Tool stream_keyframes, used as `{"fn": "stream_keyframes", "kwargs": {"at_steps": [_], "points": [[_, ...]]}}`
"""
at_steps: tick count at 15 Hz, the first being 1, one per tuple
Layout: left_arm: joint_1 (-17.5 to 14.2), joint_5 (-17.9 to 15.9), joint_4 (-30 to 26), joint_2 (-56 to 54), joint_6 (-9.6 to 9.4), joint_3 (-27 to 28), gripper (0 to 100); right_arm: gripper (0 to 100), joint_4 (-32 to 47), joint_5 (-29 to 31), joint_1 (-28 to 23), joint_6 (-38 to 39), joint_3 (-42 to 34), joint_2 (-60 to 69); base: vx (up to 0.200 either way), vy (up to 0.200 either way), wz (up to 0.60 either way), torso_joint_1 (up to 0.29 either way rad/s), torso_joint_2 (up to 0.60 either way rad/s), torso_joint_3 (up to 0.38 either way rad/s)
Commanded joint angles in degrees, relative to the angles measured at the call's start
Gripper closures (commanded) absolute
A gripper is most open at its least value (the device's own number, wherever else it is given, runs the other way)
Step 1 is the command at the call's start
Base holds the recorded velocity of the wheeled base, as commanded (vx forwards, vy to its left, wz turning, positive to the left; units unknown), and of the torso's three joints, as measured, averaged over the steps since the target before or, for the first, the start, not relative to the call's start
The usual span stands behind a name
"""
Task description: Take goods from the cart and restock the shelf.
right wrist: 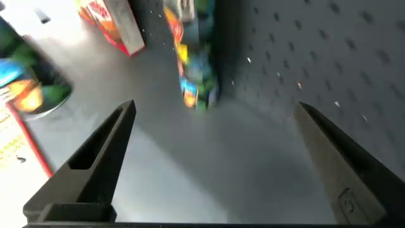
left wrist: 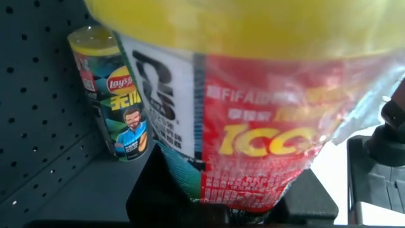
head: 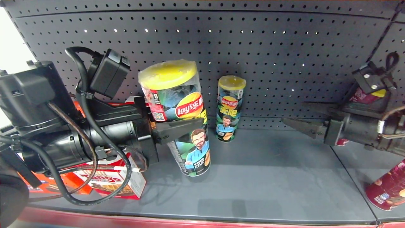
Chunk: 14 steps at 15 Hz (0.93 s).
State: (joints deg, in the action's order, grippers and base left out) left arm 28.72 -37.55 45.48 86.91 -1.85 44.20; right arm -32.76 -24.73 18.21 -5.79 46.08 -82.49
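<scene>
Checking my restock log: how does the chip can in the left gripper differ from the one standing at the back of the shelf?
The held can is clamped by the left gripper; the back can stands free. The held can tilts; the back can is upright by the pegboard. Both have yellow lids and the same label.

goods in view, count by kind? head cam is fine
Green-and-blue chip cans with yellow lids: 2, one held in the left gripper
Maroon chip cans: 2
Cardboard snack boxes, red-and-white and orange: 2 told apart; the left arm covers part of that stack
Total: 6
</scene>
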Motion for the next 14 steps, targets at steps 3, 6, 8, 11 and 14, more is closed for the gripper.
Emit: {"fn": "stream_keyframes", "kwargs": {"at_steps": [3, 6, 8, 11, 14], "points": [[-0.42, -0.25, -0.22, -0.16, 0.27, 0.36, 100, 0, -1.43, -10.69, -1.07, -4.05, 9.29, -13.48, 0.0, 0.0, 0.0, 0.0, 0.0, 0.0], [-0.42, -2.18, -0.13, -0.33, 2.73, 1.94, 100, 0, -1.43, -19.21, 0.51, -9.15, 14.3, -20.16, 0.0, 0.0, 0.0, 0.0, 0.0, 0.0], [-0.6, -2.97, -0.22, -0.42, 3.7, 2.64, 100, 0, -3.63, -25.45, 0.86, -9.24, 16.59, -24.03, 0.0, 0.0, 0.0, 0.0, 0.0, 0.0], [-0.95, -2.97, -0.13, -0.25, 3.87, 2.82, 100, 0, -7.67, -27.03, 1.04, -8.98, 21.33, -30.27, 0.0, 0.0, 0.0, 0.0, 0.0, 0.0], [-2.53, -3.41, 0.13, -0.07, 3.87, 2.82, 100, 0, -7.94, -27.38, 1.56, -8.98, 24.76, -33.96, 0.0, 0.0, 0.0, 0.0, 0.0, 0.0]]}}
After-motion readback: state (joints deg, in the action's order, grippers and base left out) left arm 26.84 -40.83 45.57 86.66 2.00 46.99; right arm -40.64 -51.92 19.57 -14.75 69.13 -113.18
